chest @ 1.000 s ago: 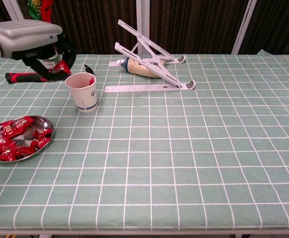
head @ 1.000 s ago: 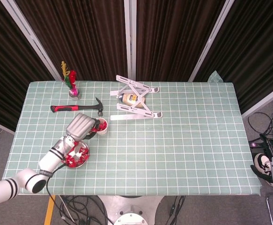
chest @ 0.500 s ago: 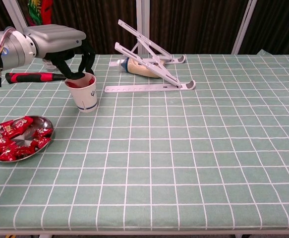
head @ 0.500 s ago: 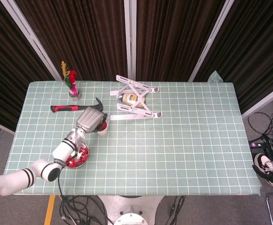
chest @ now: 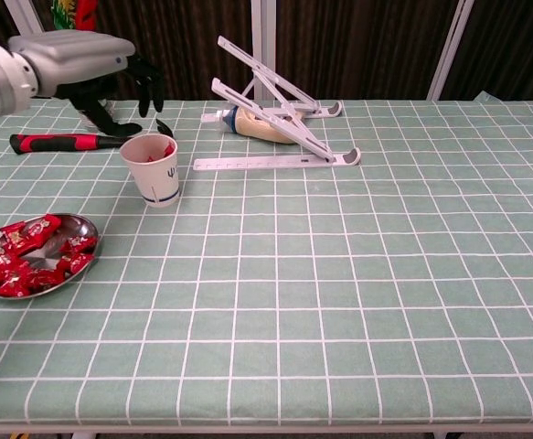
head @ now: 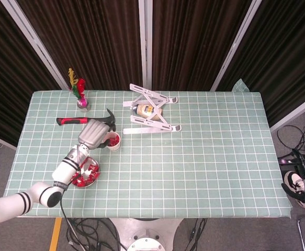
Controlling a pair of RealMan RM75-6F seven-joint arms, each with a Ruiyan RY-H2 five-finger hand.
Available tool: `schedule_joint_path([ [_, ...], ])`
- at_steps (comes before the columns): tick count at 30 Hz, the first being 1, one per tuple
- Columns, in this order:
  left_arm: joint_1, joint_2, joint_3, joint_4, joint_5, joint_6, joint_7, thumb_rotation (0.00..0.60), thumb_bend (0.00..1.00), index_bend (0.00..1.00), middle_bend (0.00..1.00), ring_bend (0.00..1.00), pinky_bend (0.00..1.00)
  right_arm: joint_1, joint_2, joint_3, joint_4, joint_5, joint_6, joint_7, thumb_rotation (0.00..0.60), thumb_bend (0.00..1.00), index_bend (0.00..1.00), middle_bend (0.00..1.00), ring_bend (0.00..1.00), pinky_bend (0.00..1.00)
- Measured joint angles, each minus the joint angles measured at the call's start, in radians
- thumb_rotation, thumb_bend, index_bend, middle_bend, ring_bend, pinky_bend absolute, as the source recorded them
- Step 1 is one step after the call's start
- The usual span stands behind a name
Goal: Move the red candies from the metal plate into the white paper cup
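The white paper cup [head: 113, 141] [chest: 153, 169] stands left of the table's middle, with red candy showing inside it. My left hand [head: 93, 134] [chest: 83, 66] hovers just above and to the left of the cup's rim. Its fingers are spread and hold nothing. The metal plate [head: 96, 180] [chest: 89, 230] lies near the front left with several red candies [head: 89, 172] [chest: 19, 261] on it. In the head view my left forearm crosses over part of the plate. My right hand appears at the right edge of the head view.
A red-handled hammer [head: 81, 121] [chest: 60, 141] lies behind the cup. A white folding stand [head: 149, 112] [chest: 280, 119] with a bottle [head: 148, 110] [chest: 257, 123] under it sits at the back centre. A small vase of flowers [head: 82, 102] stands at the back left.
Half a second ago my left hand's fingers reached into the cup's mouth. The hand has since lifted and drawn back to the left with its fingers apart.
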Motion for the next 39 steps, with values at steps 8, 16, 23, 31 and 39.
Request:
schedule_joint_path([
  [8, 0.157, 0.082, 0.102, -0.059, 0.054, 0.141, -0.043, 0.600, 0.28, 0.49, 0.54, 0.94, 1.00, 0.006, -0.004, 0.000, 0.003, -0.008, -0.002, 0.006, 0.600, 0.10, 0.08, 0.31, 0.17, 0.45],
  [16, 0.208, 0.064, 0.215, 0.015, 0.150, 0.134, -0.044, 0.600, 0.28, 0.49, 0.54, 0.94, 1.00, 0.012, -0.004, -0.002, -0.010, -0.024, -0.001, -0.009, 0.600, 0.10, 0.08, 0.31, 0.17, 0.45],
  [23, 0.209, 0.010, 0.229, 0.099, 0.168, 0.084, -0.052, 0.600, 0.28, 0.48, 0.53, 0.94, 1.00, 0.008, -0.001, -0.003, -0.024, -0.023, 0.005, -0.023, 0.600, 0.10, 0.08, 0.31, 0.17, 0.45],
  [31, 0.207, -0.024, 0.211, 0.147, 0.113, 0.026, -0.010, 0.600, 0.28, 0.48, 0.53, 0.94, 1.00, 0.004, 0.004, -0.004, -0.031, -0.021, 0.010, -0.030, 0.600, 0.10, 0.08, 0.31, 0.17, 0.45],
  [39, 0.214, -0.029, 0.212, 0.149, 0.118, 0.014, -0.015, 0.600, 0.28, 0.48, 0.53, 0.94, 1.00, 0.002, 0.004, -0.004, -0.033, -0.021, 0.013, -0.034, 0.600, 0.10, 0.08, 0.31, 0.17, 0.45],
])
